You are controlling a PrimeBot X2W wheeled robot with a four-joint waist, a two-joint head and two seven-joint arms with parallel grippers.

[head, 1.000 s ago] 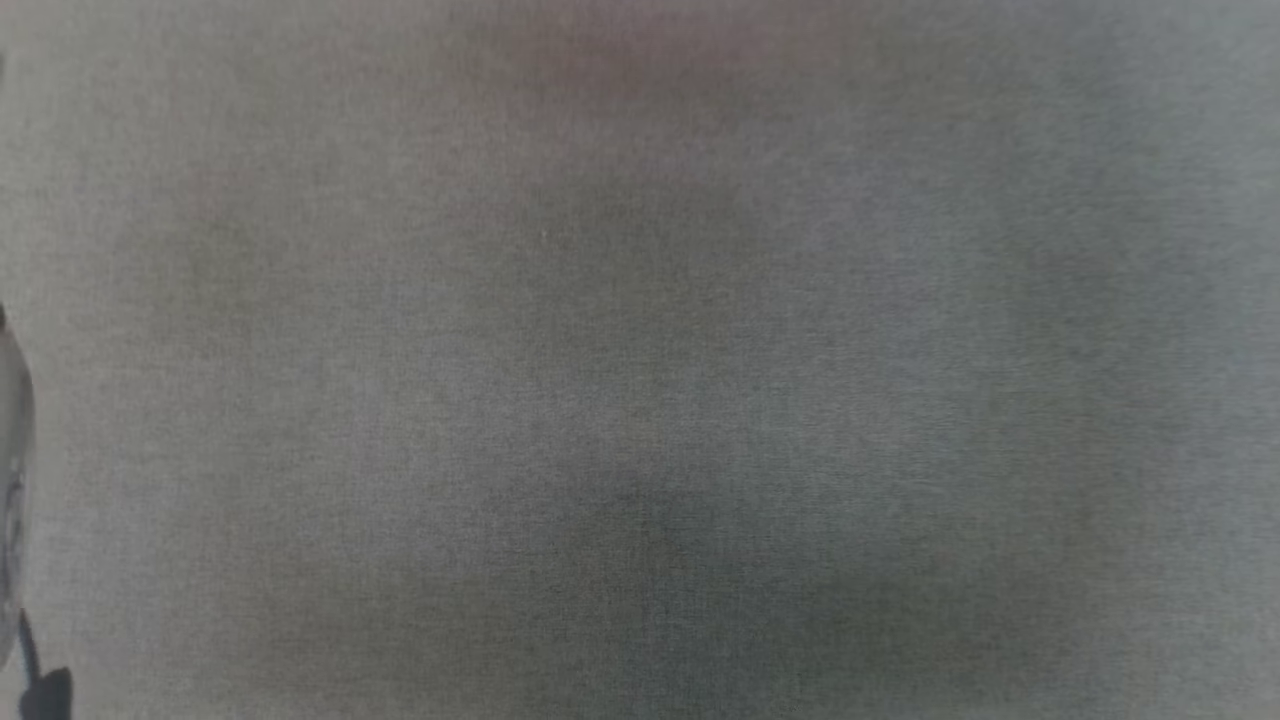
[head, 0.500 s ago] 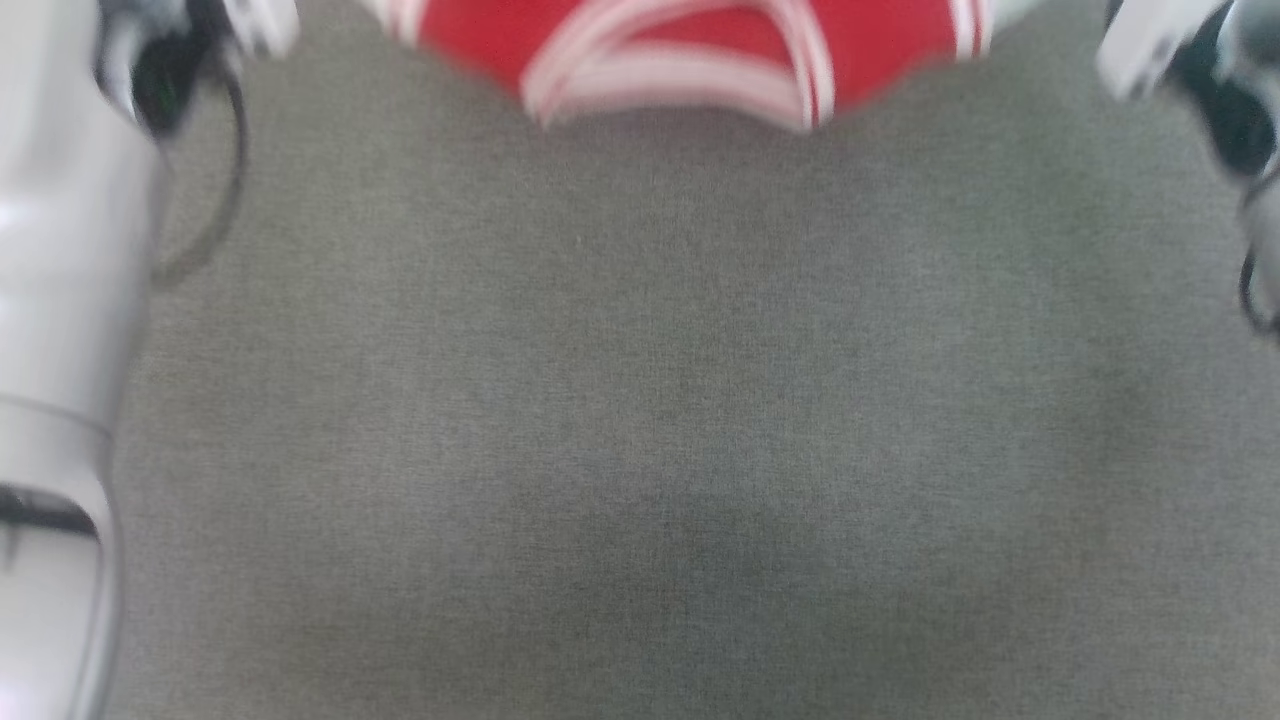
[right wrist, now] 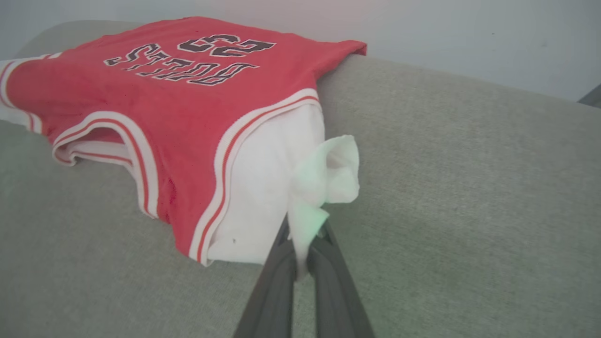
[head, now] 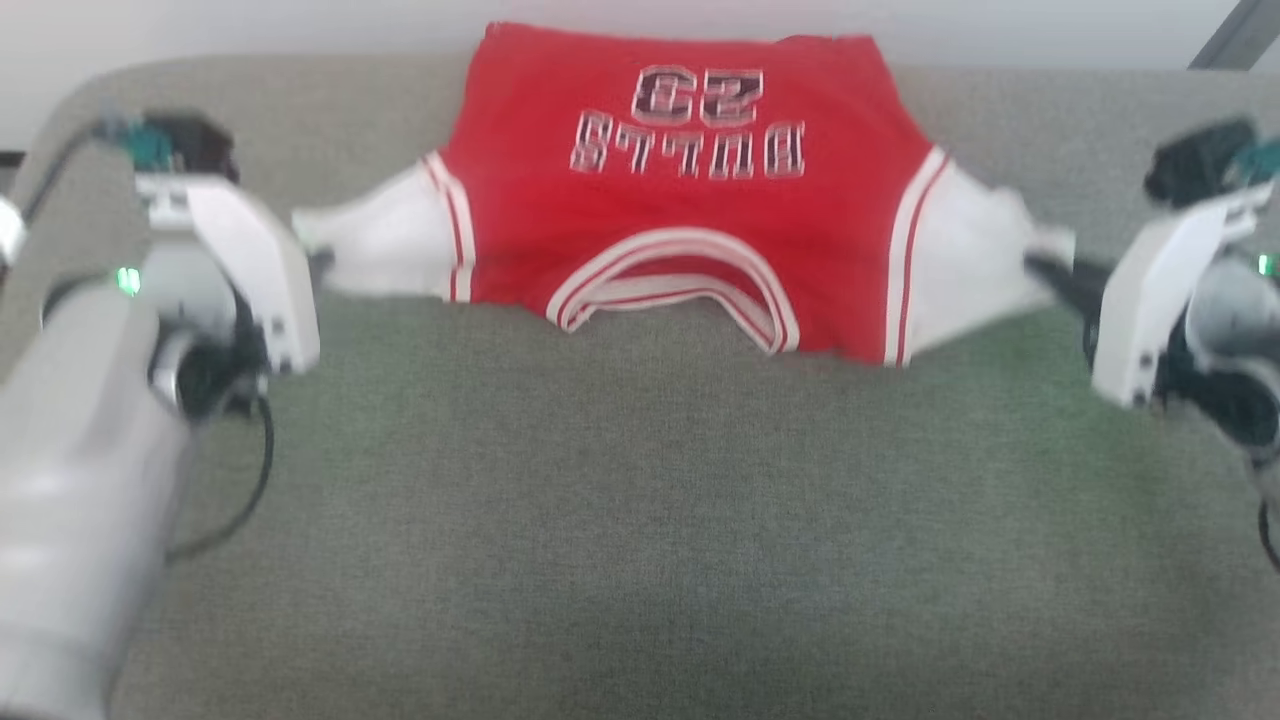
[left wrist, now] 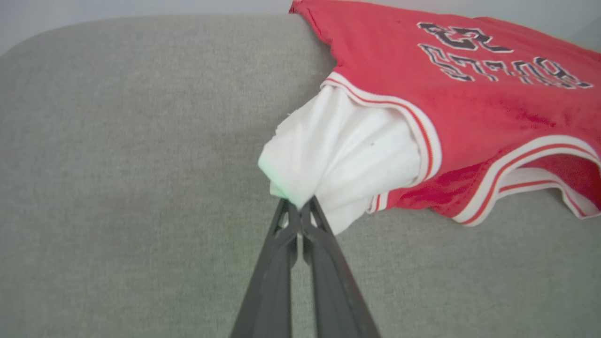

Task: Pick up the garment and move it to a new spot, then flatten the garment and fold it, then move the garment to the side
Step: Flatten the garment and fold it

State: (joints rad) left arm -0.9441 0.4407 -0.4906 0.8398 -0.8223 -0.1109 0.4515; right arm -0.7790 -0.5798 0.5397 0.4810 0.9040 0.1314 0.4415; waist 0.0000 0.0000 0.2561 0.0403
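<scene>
The garment point(head: 690, 210), a red jersey with white sleeves and upside-down dark lettering, is stretched wide across the far part of the grey table point(head: 640, 520), its hem over the far edge. My left gripper point(head: 318, 262) is shut on the tip of the left white sleeve point(left wrist: 328, 150); its fingers point(left wrist: 281, 234) pinch the cloth together. At the other side my right gripper point(head: 1045, 262) is shut on the bunched tip of the right white sleeve point(right wrist: 324, 178). The striped collar point(head: 680, 285) faces me.
A pale wall point(right wrist: 469, 37) rises behind the table's far edge. A dark cable point(head: 255, 480) loops from my left forearm over the cloth-covered surface. The near half of the table is bare grey fabric.
The head camera has tilted up, from bare grey table to the whole jersey and both grippers. The grippers stay shut on the sleeves.
</scene>
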